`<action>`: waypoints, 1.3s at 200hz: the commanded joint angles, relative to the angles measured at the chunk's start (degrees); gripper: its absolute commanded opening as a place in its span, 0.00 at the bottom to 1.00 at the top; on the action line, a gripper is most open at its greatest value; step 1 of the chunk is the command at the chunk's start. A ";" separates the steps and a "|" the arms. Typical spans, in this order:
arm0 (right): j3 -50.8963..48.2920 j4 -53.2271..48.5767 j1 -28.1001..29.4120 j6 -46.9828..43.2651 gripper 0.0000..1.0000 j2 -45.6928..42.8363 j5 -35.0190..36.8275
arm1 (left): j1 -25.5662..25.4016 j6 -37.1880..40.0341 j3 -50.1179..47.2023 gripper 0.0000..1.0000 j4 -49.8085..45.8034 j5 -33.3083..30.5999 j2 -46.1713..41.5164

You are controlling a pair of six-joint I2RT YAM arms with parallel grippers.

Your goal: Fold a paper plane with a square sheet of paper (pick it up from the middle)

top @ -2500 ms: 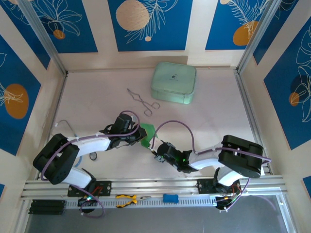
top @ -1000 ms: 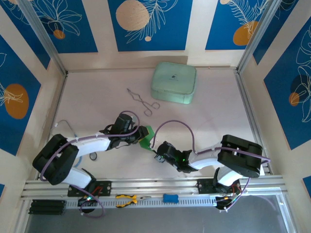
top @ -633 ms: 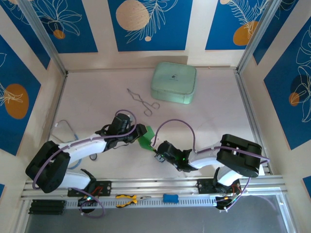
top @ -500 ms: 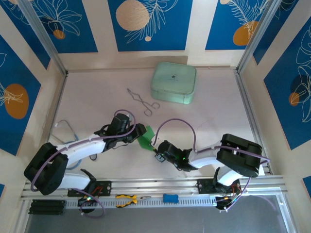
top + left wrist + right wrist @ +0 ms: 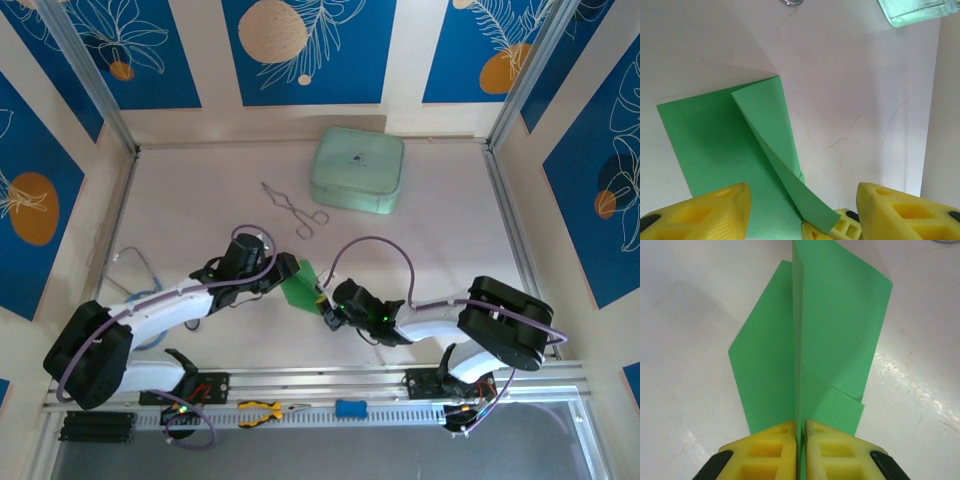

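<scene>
Paper plane (image 5: 840,330) (half-folded) is pinched between the closed right fingers (image 5: 767,450); left fingers (image 5: 700,210) gape wide, apparently hovering over it.

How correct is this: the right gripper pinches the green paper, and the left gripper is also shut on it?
One part is wrong. The right gripper does pinch the green paper, but the left gripper is open. The left wrist view shows its yellow fingers wide apart.
</scene>
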 commanded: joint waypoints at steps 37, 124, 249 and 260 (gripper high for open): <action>-1.19 0.14 -1.84 4.20 0.13 -1.33 -5.55 | -0.20 0.92 -0.58 0.58 -0.76 -0.95 -0.88; 0.19 -1.58 -2.44 6.03 0.16 0.35 -7.19 | -0.20 0.40 -0.85 0.58 -0.41 -0.60 -0.63; 0.46 -0.40 -2.60 7.55 0.14 2.07 -9.03 | -0.22 -0.51 -0.85 0.58 -0.31 0.22 1.04; 0.82 -0.41 -2.64 7.78 0.13 2.80 -9.41 | -0.29 -0.48 -0.93 0.58 -0.41 0.11 0.96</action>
